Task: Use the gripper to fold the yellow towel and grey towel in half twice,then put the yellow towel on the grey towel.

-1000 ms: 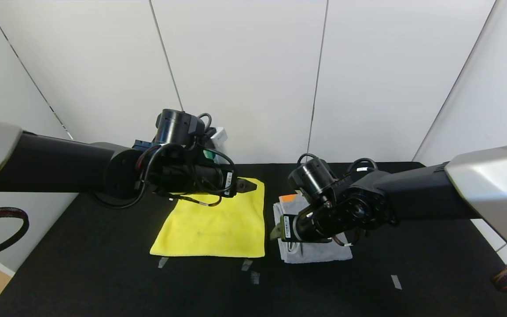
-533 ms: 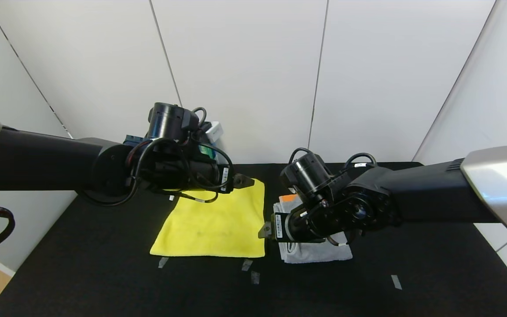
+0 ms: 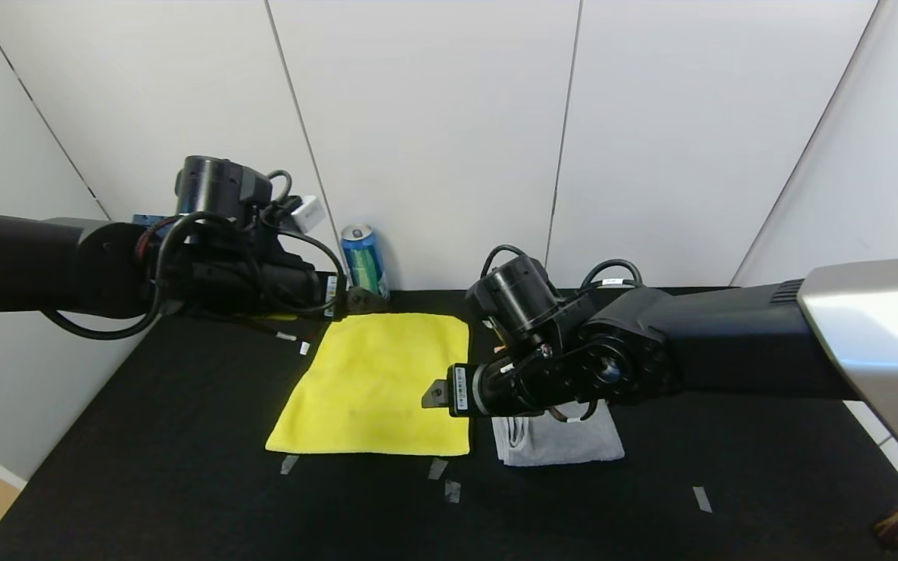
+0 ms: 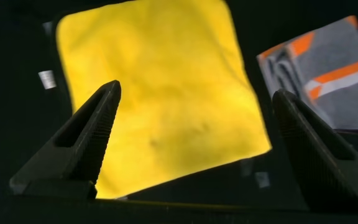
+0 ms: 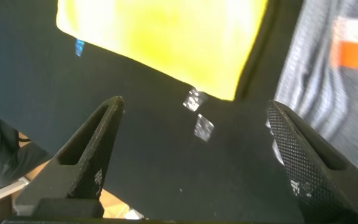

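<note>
Yellow towel is lying flat on the black table, spreading out below the right gripper, whose fingers are standing wide apart, holding nothing. Grey towel is sitting folded just beside it, under the right arm. Left gripper is hovering at the yellow towel's far corner, jaws spread and empty, near a can.

Two matte-black arms with silver-grey upper shells, each bearing a cylindrical black wrist housing, looped black cables and small white barcode labels. Left gripper and right gripper: black wedge-shaped fingers, the right pair dimple-textured.
</note>
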`<state>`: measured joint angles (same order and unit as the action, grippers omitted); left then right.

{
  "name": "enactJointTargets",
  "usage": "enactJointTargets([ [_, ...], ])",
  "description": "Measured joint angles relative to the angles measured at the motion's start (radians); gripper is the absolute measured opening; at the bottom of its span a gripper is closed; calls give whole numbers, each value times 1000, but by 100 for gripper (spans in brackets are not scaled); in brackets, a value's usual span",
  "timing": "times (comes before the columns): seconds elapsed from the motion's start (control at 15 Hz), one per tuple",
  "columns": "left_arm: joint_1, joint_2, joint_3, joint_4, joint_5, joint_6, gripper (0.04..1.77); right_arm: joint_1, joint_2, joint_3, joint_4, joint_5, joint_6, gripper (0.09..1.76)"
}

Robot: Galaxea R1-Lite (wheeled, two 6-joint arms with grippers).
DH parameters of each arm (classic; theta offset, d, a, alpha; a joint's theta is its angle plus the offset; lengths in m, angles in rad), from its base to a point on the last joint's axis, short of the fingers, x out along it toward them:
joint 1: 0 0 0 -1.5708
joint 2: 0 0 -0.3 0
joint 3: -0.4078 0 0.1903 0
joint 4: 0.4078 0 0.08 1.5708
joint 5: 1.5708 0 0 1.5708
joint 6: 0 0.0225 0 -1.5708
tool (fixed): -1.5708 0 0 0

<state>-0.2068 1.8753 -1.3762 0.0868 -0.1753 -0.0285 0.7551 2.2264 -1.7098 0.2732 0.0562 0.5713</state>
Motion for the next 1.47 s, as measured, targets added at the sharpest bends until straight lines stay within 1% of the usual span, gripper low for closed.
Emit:
enactJointTargets([
  [0.13, 78, -9, 14, 37, -6, 40, 172, 3, 27, -24, -2, 1, -2, 167],
  [0.2, 113, -14, 33, 43, -20, 49, 172, 6, 43, -39, -1, 1, -2, 168],
  [0.33, 176, -24, 92, 49, -78, 77, 172, 11, 70, -64, 0, 2, -2, 168],
  [0.4, 198, -28, 124, 47, -109, 93, 172, 12, 80, -73, 0, 2, -4, 169],
  [0.6, 256, -35, 216, 42, -231, 110, 172, 14, 104, -87, -1, 1, -28, 169],
  [0.67, 271, -37, 248, 44, -254, 112, 172, 14, 113, -94, -1, 1, -33, 170],
  [0.8, 295, -37, 305, 46, -271, 140, 172, 12, 130, -107, 0, 2, -36, 170],
  [1.0, 360, -9, 361, 40, -274, 201, 172, 13, 156, -132, 1, 2, -36, 170],
  [1.2, 398, 42, 365, 34, -274, 242, 172, 14, 177, -153, 1, 3, -36, 170],
  [1.47, 406, 100, 358, 31, -276, 266, 172, 11, 198, -174, 6, 2, -36, 170],
])
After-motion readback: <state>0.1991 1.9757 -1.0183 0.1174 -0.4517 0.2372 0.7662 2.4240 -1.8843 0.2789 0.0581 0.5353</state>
